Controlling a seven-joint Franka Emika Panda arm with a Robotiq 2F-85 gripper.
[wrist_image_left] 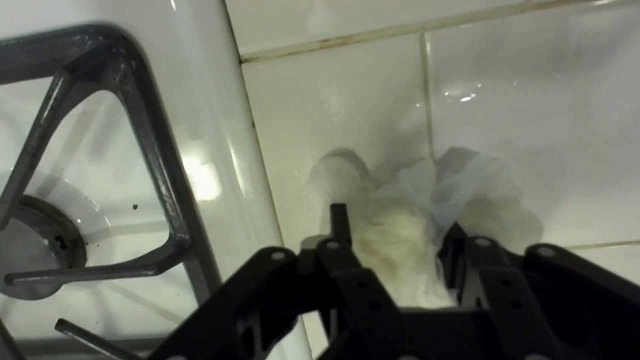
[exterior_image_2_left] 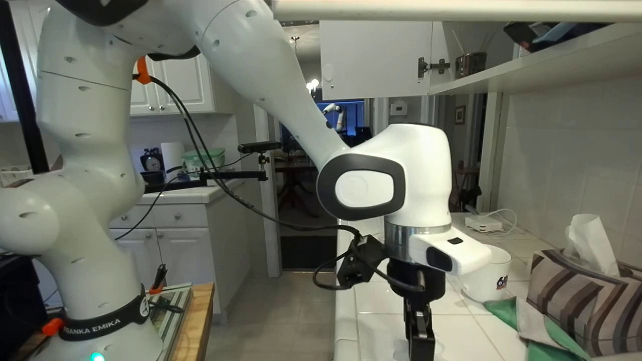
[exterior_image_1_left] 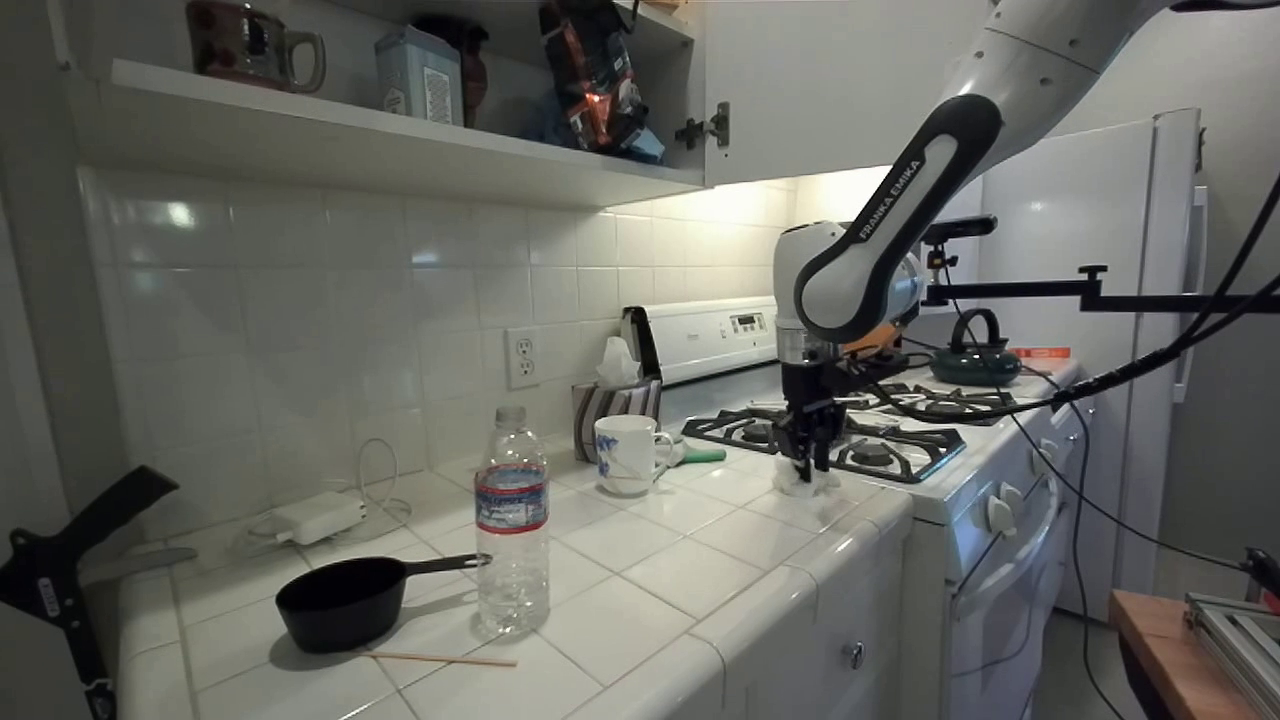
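Note:
My gripper (exterior_image_1_left: 812,475) points straight down at the white tiled counter, close beside the stove. In the wrist view its two black fingers (wrist_image_left: 397,217) stand apart, so it is open. A crumpled white tissue (wrist_image_left: 395,255) lies on the counter between and around the fingers; whether they touch it I cannot tell. The tissue also shows around the fingertips in an exterior view (exterior_image_1_left: 786,482). In an exterior view the gripper (exterior_image_2_left: 421,346) is seen edge-on, and its tips are near the bottom edge of the picture.
The stove grate (wrist_image_left: 155,145) lies close to the gripper. A white mug (exterior_image_1_left: 622,455), a striped tissue box (exterior_image_1_left: 588,425) and a green cloth-like item (exterior_image_1_left: 705,455) stand nearby. A plastic bottle (exterior_image_1_left: 512,580), black pan (exterior_image_1_left: 340,610) and thin stick (exterior_image_1_left: 440,659) are farther along.

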